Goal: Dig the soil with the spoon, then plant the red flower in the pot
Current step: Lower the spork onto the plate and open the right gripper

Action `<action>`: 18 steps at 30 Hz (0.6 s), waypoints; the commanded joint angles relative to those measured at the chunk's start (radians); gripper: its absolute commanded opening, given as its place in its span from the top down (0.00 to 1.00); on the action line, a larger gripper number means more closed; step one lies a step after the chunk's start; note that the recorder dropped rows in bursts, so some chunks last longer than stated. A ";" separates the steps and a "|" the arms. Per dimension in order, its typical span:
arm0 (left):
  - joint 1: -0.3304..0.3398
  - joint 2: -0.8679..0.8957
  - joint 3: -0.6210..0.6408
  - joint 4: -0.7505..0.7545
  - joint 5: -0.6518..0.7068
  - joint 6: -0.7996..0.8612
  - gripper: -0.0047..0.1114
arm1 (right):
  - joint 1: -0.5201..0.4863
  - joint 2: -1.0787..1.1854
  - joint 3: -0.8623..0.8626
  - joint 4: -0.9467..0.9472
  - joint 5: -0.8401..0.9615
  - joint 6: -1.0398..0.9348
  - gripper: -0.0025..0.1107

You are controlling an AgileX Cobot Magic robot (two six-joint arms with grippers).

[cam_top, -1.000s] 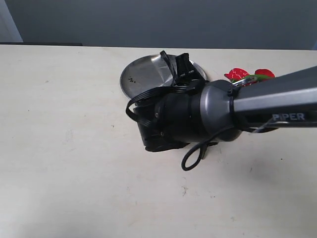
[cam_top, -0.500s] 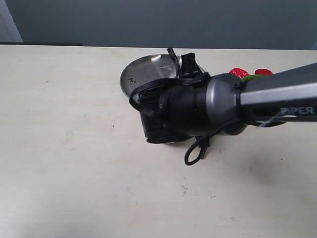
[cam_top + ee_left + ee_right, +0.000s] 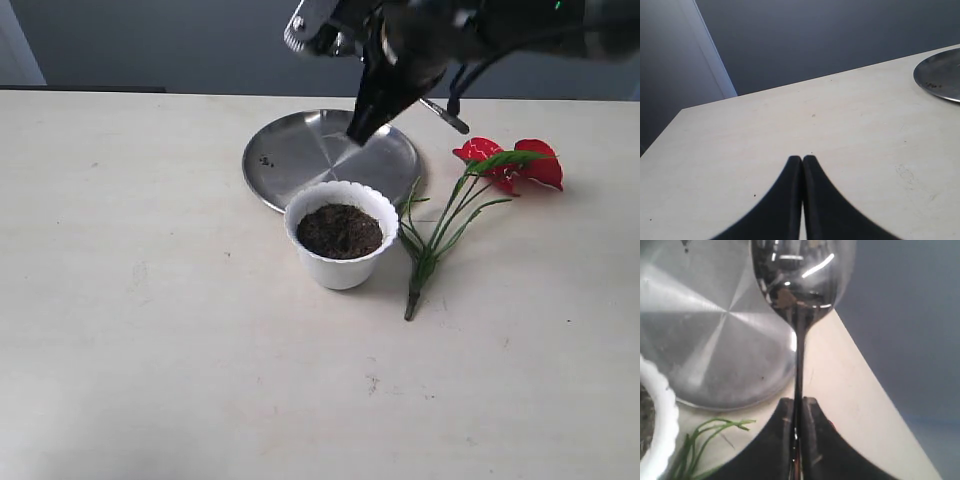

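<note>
The white scalloped pot stands in front of the steel plate, filled with dark soil. The red flower lies to its right, green stems pointing at the pot. My right gripper is shut on the thin handle of the silver spoon, raised above the plate's far side; a brown crumb clings to the spoon's bowl. In the right wrist view the pot rim and stems show at the edge. My left gripper is shut and holds nothing, over bare table.
The round steel plate lies behind the pot with a few soil crumbs on it; its edge shows in the left wrist view. My right arm crosses the top of the exterior view. The table's far edge runs behind the plate.
The right arm has lifted up and back from over the pot with the spoon, uncovering the pot, the soil and the flower's stems.
</note>
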 commanded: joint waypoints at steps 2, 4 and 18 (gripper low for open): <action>0.001 -0.004 0.000 -0.003 -0.009 -0.001 0.96 | -0.117 0.119 -0.220 0.348 0.032 -0.294 0.98; 0.001 -0.004 0.000 -0.003 -0.009 -0.001 0.96 | -0.133 0.176 -0.293 0.362 0.064 -0.315 0.98; 0.001 -0.004 0.000 -0.003 -0.009 -0.001 0.96 | -0.145 0.521 -0.540 0.460 0.146 -0.451 0.98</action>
